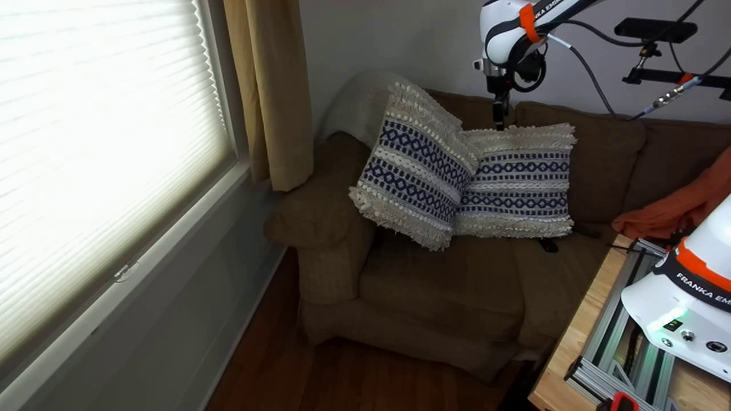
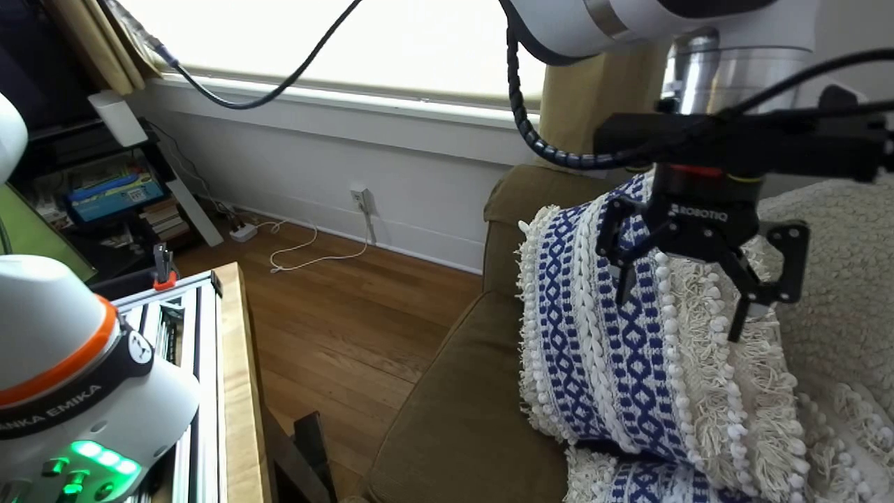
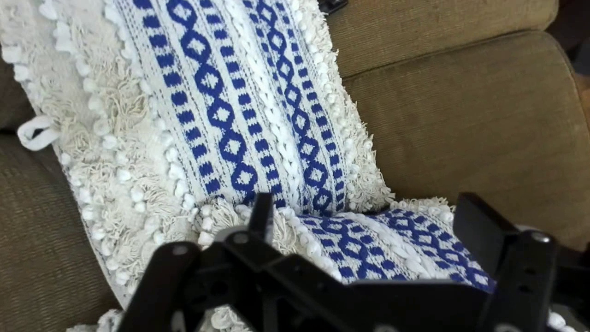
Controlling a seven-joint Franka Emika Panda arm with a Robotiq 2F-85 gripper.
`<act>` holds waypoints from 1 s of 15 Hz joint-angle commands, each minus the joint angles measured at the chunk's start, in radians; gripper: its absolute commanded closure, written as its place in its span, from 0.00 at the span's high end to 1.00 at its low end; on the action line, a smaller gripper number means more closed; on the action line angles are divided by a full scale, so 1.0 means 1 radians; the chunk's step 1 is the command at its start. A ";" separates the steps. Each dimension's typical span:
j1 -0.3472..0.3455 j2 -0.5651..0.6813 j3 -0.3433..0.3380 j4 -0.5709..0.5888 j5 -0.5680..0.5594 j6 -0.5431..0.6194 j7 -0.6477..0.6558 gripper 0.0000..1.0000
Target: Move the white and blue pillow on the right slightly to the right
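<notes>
The white and blue pillow on the right (image 1: 522, 182) leans against the sofa back, with navy patterned bands and pale fringe. It fills the upper wrist view (image 3: 230, 106), and part of it shows low in an exterior view (image 2: 656, 482). A similar pillow (image 1: 414, 171) stands tilted by the sofa arm and overlaps its left edge; it also shows in the other views (image 2: 628, 335) (image 3: 368, 244). My gripper (image 2: 678, 320) is open and empty, pointing down above where the pillows meet; it shows edge-on at the right pillow's top edge (image 1: 499, 123). Contact cannot be told.
A pale blanket (image 1: 365, 105) drapes over the sofa corner. A small black object (image 1: 548, 245) lies on the seat by the right pillow's lower corner. An orange cloth (image 1: 674, 205) lies farther right. The robot base stands on a wooden table (image 1: 562, 354) before the sofa.
</notes>
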 commanded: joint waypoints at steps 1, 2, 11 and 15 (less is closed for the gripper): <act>-0.087 0.160 0.022 0.163 0.044 -0.027 -0.267 1.00; -0.108 0.204 0.022 0.210 0.057 -0.041 -0.326 1.00; -0.104 0.214 0.008 0.215 0.061 -0.026 -0.336 1.00; -0.105 0.254 0.008 0.262 0.055 0.009 -0.334 1.00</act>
